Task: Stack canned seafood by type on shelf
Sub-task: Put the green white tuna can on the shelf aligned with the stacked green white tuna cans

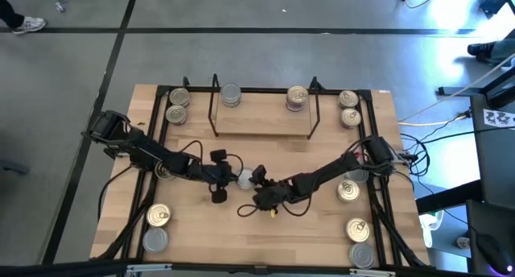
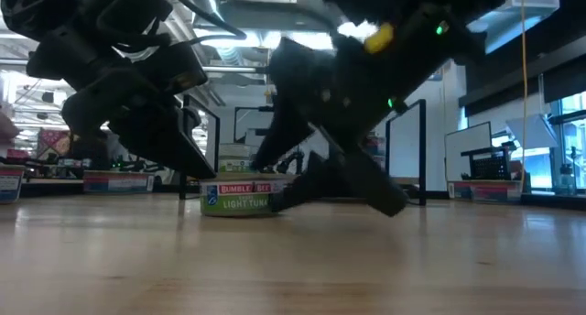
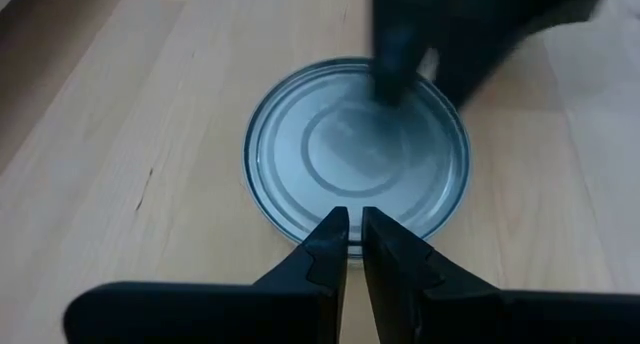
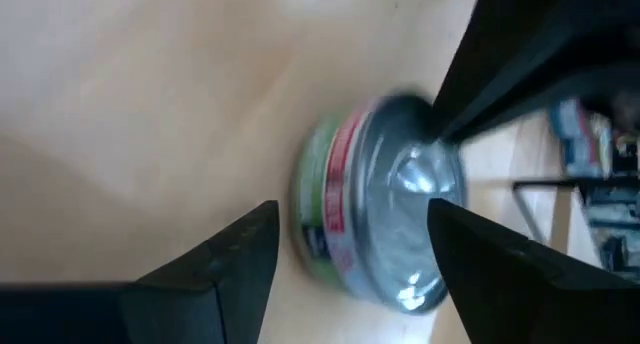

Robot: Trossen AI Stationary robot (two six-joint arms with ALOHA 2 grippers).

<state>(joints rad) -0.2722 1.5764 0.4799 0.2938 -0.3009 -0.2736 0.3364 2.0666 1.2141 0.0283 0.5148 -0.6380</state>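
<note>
A flat tuna tin (image 1: 244, 178) with a plain silver top and a green label (image 2: 240, 198) stands on its base on the tabletop, in the middle between both arms. My left gripper (image 3: 355, 222) is shut and comes at the tin from the table's left. My right gripper (image 4: 352, 212) is open and comes from the right. Its two fingers stand on either side of the tin, and I see no touch. The shelf (image 1: 261, 122) stands at the far middle of the table, with a tin (image 1: 231, 94) toward its left end and another (image 1: 297, 97) toward its right end. My left gripper has its shut fingertips (image 4: 445, 124) on the tin's silver top, at the rim (image 3: 352, 202) that faces the table's left. The fingers slant down from the left. The tin sits flat on the table.
Other tins lie in pairs near the table's corners: far left (image 1: 177, 105), far right (image 1: 348, 108), near left (image 1: 156, 226), near right (image 1: 360, 241). A single tin sits beside the left arm (image 1: 165, 171) and two tins beside the right arm. A black frame (image 1: 161, 140) and cables run along the sides.
</note>
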